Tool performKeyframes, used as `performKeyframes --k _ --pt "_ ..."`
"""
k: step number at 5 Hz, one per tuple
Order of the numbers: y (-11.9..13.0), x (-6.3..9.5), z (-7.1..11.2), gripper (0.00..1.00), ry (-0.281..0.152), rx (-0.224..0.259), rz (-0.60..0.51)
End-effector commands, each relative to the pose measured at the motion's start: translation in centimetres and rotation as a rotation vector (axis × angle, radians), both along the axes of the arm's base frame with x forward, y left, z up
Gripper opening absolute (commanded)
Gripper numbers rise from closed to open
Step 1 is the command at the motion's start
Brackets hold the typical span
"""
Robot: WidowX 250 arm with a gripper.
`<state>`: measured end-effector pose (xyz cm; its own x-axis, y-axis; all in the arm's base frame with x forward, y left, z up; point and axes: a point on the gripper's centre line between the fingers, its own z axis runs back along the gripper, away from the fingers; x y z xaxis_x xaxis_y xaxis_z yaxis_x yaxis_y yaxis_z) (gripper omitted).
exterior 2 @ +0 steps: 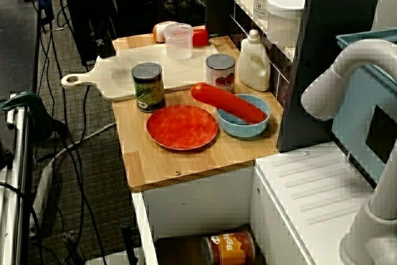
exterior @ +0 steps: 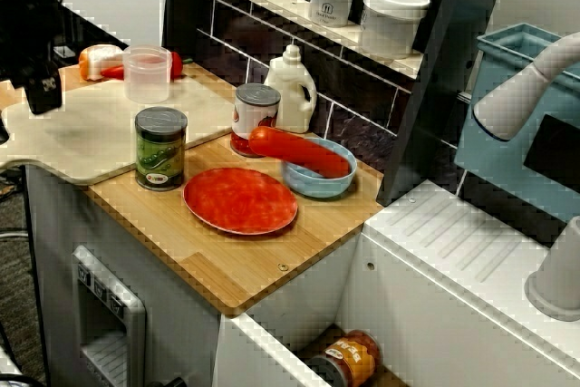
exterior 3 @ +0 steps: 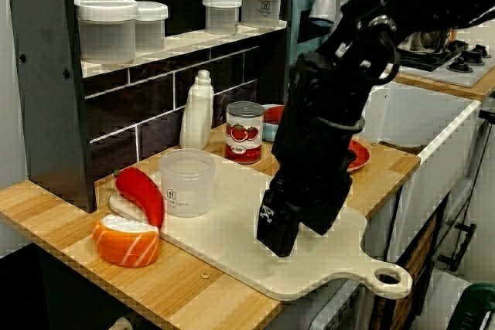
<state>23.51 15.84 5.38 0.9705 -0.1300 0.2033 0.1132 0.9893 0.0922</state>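
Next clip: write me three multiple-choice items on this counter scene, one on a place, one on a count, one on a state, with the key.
1. The gripper hangs over: A the red plate; B the cutting board; C the blue bowl.
2. Cans standing on the counter: A one; B two; C four.
3. The clear cup is: A upright; B on its side; C upside down.
Key: B, the pale board lies under it; B, green can and tomato can; A, its open rim faces up.
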Motion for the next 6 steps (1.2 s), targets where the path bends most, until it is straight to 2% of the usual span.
performKeyframes --k 1,2,3,4,6 --pt "-1.8 1.3 -0.3 1.0 0.004 -0.008 0.135" --pt "-3.5 1.8 -0.4 1.0 0.043 -0.016 0.133" --pt "-4.6 2.1 -0.3 1.0 0.092 -0.051 0.123" --pt "-4.5 1.9 -0.1 1.0 0.102 -0.084 0.147" --pt "-5.5 1.0 -0.7 1.0 0.1 -0.076 0.151"
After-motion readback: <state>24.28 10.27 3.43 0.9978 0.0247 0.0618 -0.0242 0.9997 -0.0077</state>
